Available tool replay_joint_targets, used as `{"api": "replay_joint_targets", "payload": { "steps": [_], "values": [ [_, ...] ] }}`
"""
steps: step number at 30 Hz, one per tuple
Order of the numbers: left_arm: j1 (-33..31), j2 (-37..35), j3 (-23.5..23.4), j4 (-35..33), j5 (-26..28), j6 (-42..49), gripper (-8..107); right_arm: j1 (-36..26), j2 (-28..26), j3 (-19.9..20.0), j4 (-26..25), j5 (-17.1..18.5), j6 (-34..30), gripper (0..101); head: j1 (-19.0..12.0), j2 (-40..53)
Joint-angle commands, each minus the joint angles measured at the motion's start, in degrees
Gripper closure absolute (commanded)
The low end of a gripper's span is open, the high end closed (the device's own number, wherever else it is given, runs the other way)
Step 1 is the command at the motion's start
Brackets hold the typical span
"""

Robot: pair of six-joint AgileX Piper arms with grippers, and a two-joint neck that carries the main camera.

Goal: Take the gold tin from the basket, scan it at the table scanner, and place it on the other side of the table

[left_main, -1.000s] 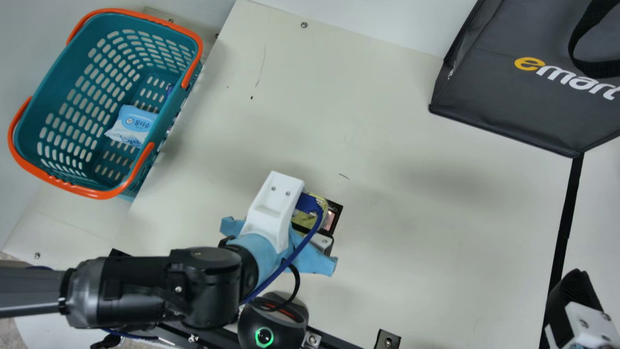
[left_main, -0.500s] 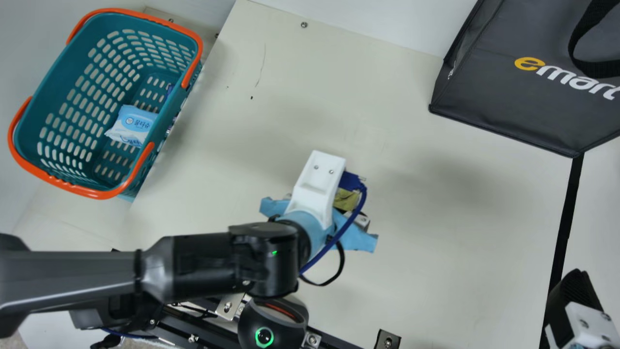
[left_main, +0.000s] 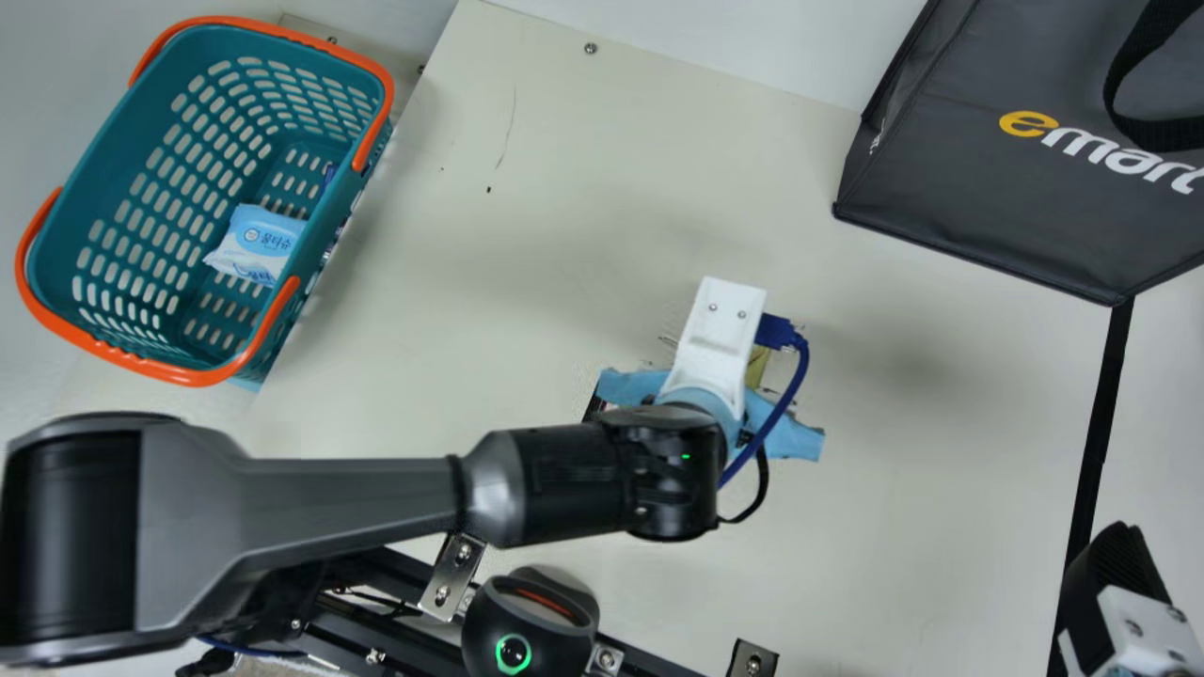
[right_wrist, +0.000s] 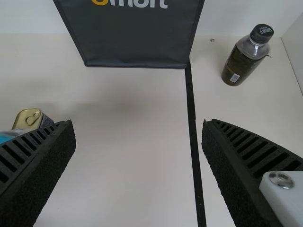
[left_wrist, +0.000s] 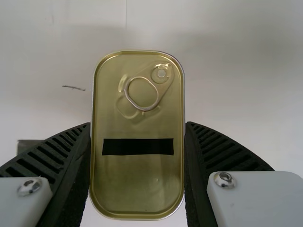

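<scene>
Gold tin (left_main: 757, 367), main view: the other side of the surface (left_main: 941, 527) lay toward three o'clock. Left wrist view: left end effector (left_wrist: 138, 124) clasped its long sides, long axis parallel to the pads (left_wrist: 190, 165). Right wrist view: right end effector (right_wrist: 138, 122), farther away, was spread, empty.

A dark grey shopping bag (left_main: 988, 207) with a black strap handle (left_main: 1121, 94) stands at the main view's upper right; a black strip (left_main: 1096, 442) runs from its corner. In the right wrist view a black-capped dark bottle (right_wrist: 241, 62) stands apart from the bag. At the main view's left lies a light-blue wipes pack (left_main: 256, 243).
</scene>
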Motion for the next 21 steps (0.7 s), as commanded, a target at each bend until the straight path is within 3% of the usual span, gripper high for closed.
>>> {"api": "replay_joint_targets", "payload": {
  "steps": [1, 21],
  "values": [
    [-0.20, 1.91, -1.37, 0.48, 0.19, -1.19, 107, 0.00, 0.00, 0.00, 0.00, 0.00, 0.00, 6, -1.57, 0.14],
    [-0.85, 9.28, -5.44, 3.13, 1.35, -6.32, 107, 0.00, 0.00, 0.00, 0.00, -0.07, 0.00, 6, -1.57, 0.14]
  ]
}}
